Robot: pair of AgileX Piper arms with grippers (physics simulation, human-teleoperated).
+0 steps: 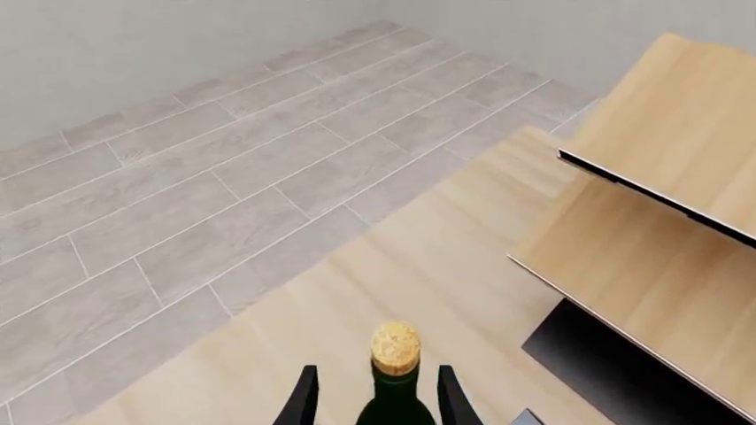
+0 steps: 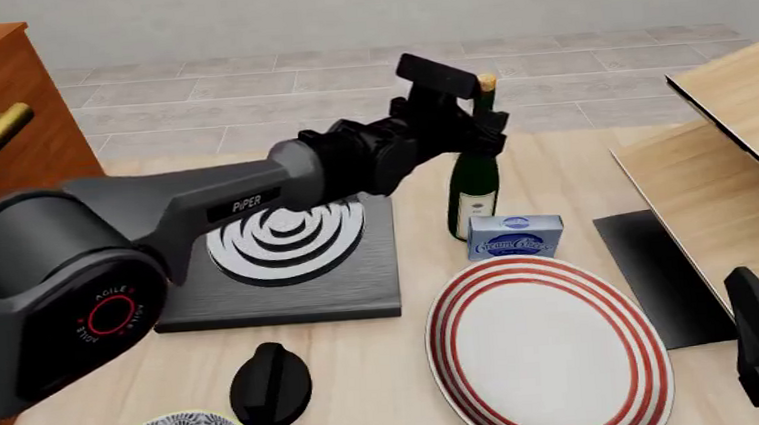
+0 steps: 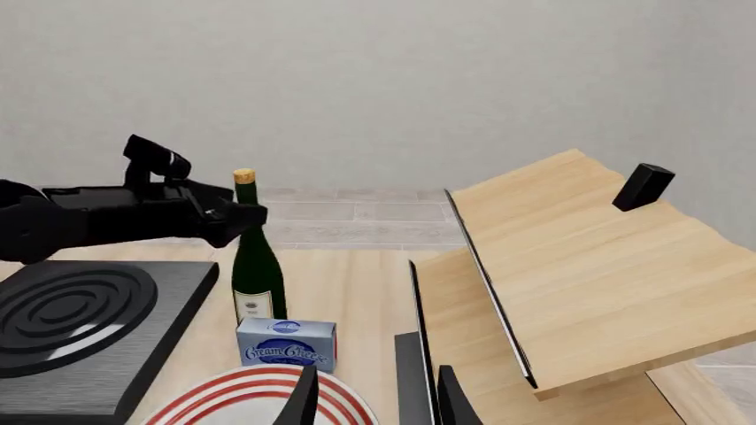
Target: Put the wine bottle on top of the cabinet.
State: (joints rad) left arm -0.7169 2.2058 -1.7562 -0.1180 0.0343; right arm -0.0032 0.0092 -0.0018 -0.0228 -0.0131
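wine bottle (image 2: 473, 188): dark green, tan cork, white label, upright | your left fingers (image 1: 304, 398) parted around its neck | right fingers (image 3: 310, 400) parted, empty

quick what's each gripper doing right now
Left gripper: open around the wine bottle's neck.
Right gripper: open, holding nothing.

Bright, even, shadowless simulator light, sharp focus throughout, no glare, blur or edge distortion.
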